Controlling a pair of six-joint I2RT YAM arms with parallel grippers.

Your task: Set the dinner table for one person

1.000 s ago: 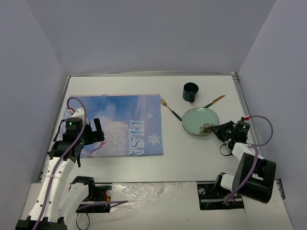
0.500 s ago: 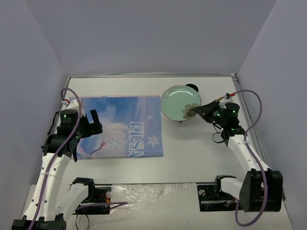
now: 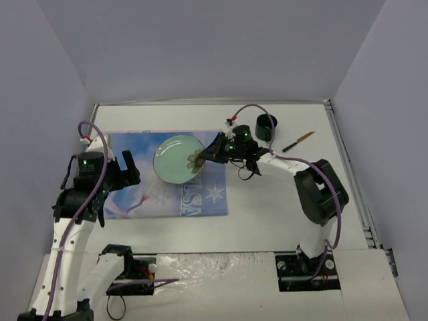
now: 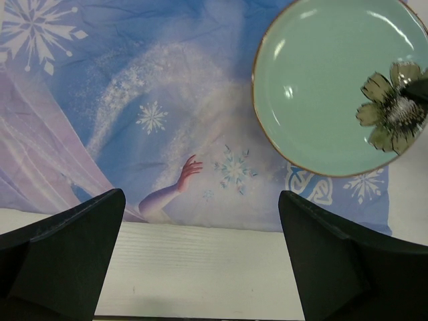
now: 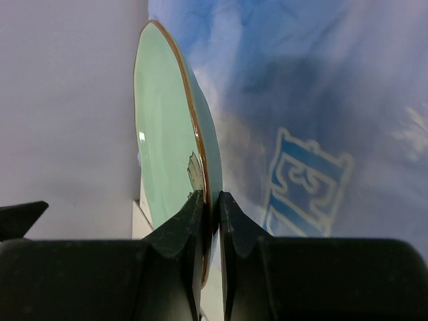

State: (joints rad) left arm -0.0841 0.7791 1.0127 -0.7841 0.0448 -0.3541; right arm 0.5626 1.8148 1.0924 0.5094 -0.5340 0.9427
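With the right tool (image 3: 204,155) clamped on the green plate (image 3: 175,158)'s rim, apparently just above the placemat (image 3: 137,150) on the white bench (image 3: 267,214), lower it level and centred before releasing; the left tool (image 3: 129,172) hangs wide open.

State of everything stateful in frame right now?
Elsa placemat: flat on dinner table
green plate: gripped at rim, over Elsa placemat
right gripper: shut on green plate
left gripper: open, empty
mug: upright
knife: lying flat, right of mug
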